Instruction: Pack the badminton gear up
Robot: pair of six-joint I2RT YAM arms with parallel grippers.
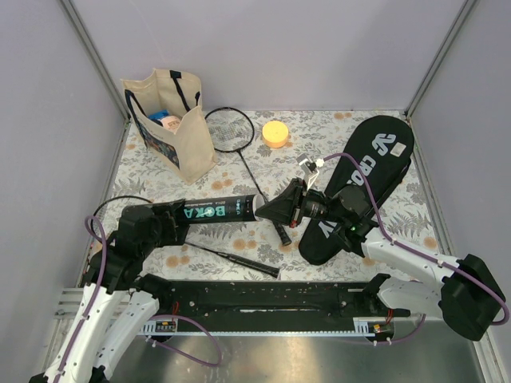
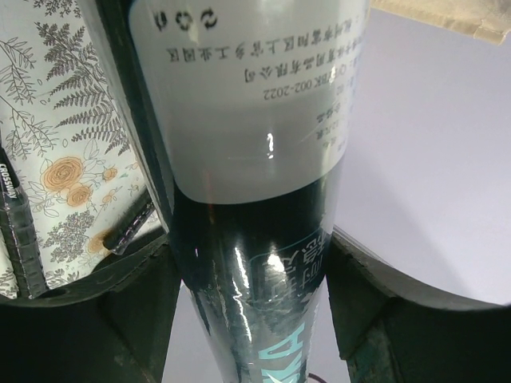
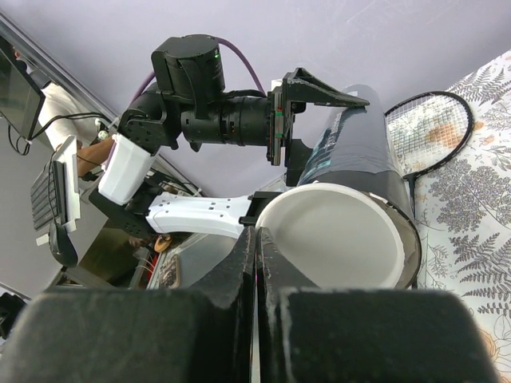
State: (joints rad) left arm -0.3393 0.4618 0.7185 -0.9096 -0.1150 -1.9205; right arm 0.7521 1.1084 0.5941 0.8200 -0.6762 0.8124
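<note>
My left gripper (image 1: 172,222) is shut on the long black lettered tube (image 1: 215,211) and holds it tilted over the table, its right end higher. In the left wrist view the tube (image 2: 247,159) fills the space between the fingers (image 2: 144,295). My right gripper (image 1: 266,211) is at the tube's right end. In the right wrist view its fingers (image 3: 275,263) are pressed together at the rim of the tube's white cap (image 3: 331,235). One racket (image 1: 231,129) lies by the bag. The second racket (image 1: 239,262) lies partly under the left arm. The black CROSSWAY cover (image 1: 367,175) lies on the right. No shuttlecock shows.
A beige tote bag (image 1: 172,120) stands at the back left with small items inside. An orange round object (image 1: 275,134) sits at the back middle. A floral cloth (image 1: 239,239) covers the table. Grey walls close in on three sides.
</note>
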